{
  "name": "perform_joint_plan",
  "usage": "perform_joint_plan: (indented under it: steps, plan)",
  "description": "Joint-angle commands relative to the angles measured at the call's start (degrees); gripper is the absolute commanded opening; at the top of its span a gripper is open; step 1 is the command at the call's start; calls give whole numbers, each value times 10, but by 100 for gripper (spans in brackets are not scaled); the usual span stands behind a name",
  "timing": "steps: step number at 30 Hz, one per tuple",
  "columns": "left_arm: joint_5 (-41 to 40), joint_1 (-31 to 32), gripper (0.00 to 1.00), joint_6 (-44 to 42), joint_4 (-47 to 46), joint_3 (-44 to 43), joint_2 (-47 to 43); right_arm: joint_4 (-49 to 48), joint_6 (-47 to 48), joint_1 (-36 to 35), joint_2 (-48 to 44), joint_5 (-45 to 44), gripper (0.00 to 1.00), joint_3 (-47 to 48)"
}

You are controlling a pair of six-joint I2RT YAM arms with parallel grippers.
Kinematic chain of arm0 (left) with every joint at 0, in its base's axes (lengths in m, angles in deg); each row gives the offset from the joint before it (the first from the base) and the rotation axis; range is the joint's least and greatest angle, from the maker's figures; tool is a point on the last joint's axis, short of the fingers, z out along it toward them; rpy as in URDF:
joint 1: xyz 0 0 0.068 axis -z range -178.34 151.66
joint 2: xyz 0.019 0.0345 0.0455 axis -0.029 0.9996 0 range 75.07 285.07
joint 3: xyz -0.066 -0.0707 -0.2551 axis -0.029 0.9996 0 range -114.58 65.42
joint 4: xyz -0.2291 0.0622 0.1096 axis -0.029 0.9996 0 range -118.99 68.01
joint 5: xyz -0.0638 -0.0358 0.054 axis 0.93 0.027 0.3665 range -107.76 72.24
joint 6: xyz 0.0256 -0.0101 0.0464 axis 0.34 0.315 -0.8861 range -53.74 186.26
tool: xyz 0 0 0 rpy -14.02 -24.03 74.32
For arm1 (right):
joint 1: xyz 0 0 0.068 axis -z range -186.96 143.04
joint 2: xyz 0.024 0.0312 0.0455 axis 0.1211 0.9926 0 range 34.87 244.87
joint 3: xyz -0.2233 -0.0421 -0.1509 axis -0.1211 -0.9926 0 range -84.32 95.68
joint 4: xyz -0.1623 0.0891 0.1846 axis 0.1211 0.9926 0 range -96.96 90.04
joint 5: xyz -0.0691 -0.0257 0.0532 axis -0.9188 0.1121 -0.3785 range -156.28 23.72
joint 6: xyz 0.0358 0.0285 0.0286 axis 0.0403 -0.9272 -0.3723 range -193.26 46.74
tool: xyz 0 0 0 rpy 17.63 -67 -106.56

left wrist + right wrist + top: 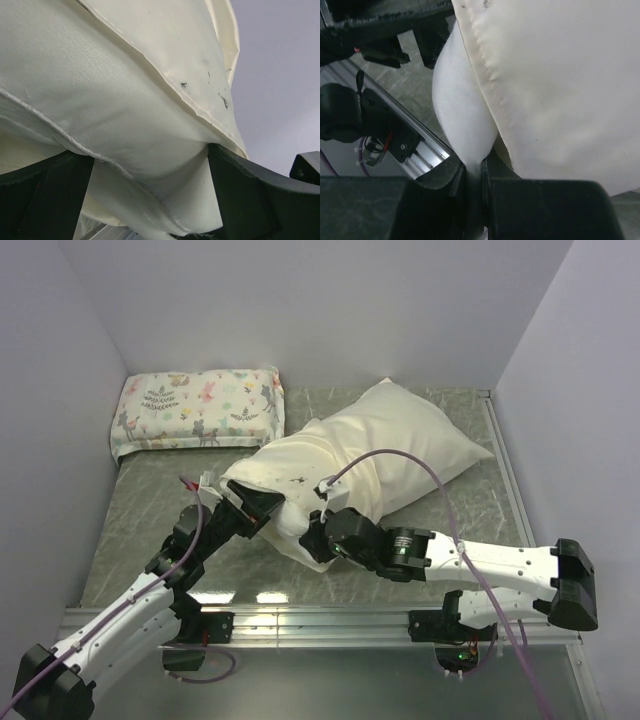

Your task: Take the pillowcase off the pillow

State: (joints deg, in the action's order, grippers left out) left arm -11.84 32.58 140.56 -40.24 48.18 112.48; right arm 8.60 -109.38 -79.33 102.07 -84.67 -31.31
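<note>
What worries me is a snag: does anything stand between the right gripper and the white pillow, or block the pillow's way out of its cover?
Nothing visible does. The right gripper is shut on the pillow at its bared white corner, outside the cream pillowcase hem. The left gripper, open, straddles pillowcase folds beside it.

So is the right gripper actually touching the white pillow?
Touching. The right wrist view shows the right gripper pinched shut on a fold of the white pillow beside the cream pillowcase.
</note>
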Motion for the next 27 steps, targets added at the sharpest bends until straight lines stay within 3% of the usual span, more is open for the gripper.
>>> perform_joint_plan:
  steps: [1,5,7,8,10,11,13,16,19,20,23,27]
  plan:
    - [-25,-7,99,-19,-24,-11,-2,-111,-14,-39,14,116,0,-19]
    - [-23,-7,99,-45,-21,-16,17,-140,4,-48,33,154,0,-26]
    - [-15,-7,91,-50,-23,-18,40,-141,23,-58,40,164,0,-10]
    - [-13,-7,66,-57,-22,-20,46,-138,29,-62,48,165,0,-3]
    - [-11,-7,43,-61,-17,-25,62,-128,44,-71,56,165,0,16]
    - [-11,-6,23,-69,-16,-25,64,-124,47,-72,63,165,0,22]
    - [-15,-7,1,-78,2,-33,68,-118,53,-74,67,168,0,29]
    - [-24,-7,0,-101,52,-53,63,-91,61,-74,71,157,0,38]
    - [-37,-7,0,-130,110,-70,44,-23,72,-67,59,81,34,68]
    - [-45,-7,0,-142,138,-71,37,-3,75,-63,48,61,52,91]
    - [-52,-7,0,-155,177,-71,14,58,92,-37,20,-2,73,142]
    - [-50,-6,0,-167,198,-71,0,119,112,25,13,-44,83,213]
